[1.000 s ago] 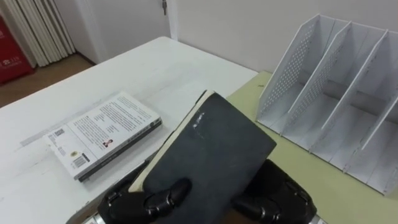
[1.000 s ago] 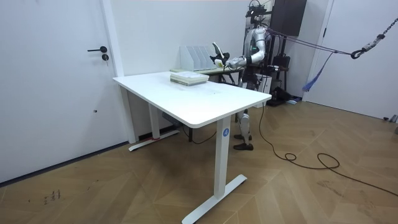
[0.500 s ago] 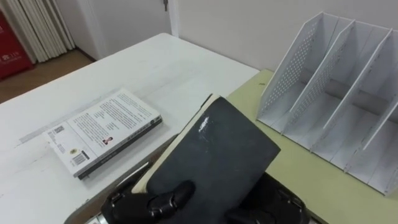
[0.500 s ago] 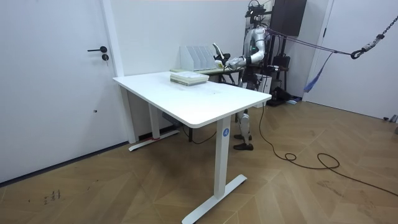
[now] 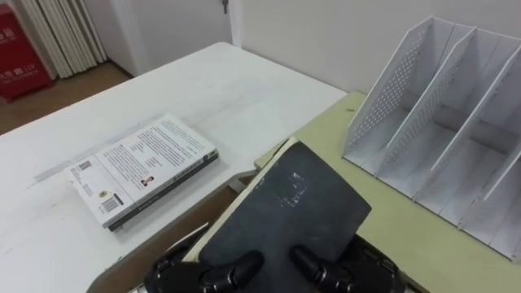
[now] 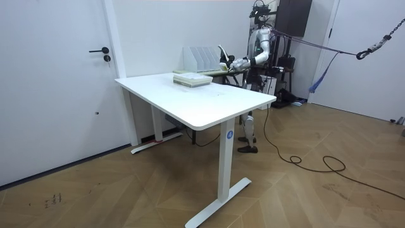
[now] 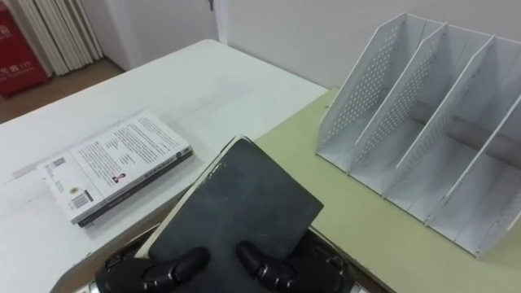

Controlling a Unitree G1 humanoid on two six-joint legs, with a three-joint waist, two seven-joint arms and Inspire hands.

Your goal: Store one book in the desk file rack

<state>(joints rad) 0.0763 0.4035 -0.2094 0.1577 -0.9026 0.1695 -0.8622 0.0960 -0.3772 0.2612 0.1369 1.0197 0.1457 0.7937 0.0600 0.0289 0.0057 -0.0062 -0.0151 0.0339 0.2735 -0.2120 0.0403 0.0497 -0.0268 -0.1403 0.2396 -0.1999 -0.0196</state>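
Observation:
A black-covered book [image 5: 295, 202] tilts up over the near edge of the desks, its pale page edge to the left. My left hand [image 5: 228, 269] is curled on the cover's lower left. My right hand [image 5: 319, 267] is curled on it beside the left, so both hands grip the book's lower end. The white file rack [image 5: 440, 106] stands on the green desk [image 5: 346, 167] to the right and beyond the book, its perforated dividers upright and its slots empty. In the room view I stand behind the far end of the white table, holding the book [image 6: 221, 54] up by the rack [image 6: 201, 58].
A second book [image 5: 145, 165] with a white printed cover lies flat on the white table [image 5: 203, 89] to my left. The white table and the green desk meet edge to edge. A wall rises close behind the rack.
My right hand's fingers have come up from under the book and curled onto its cover. The book has tipped a little flatter. The left hand keeps its grip.

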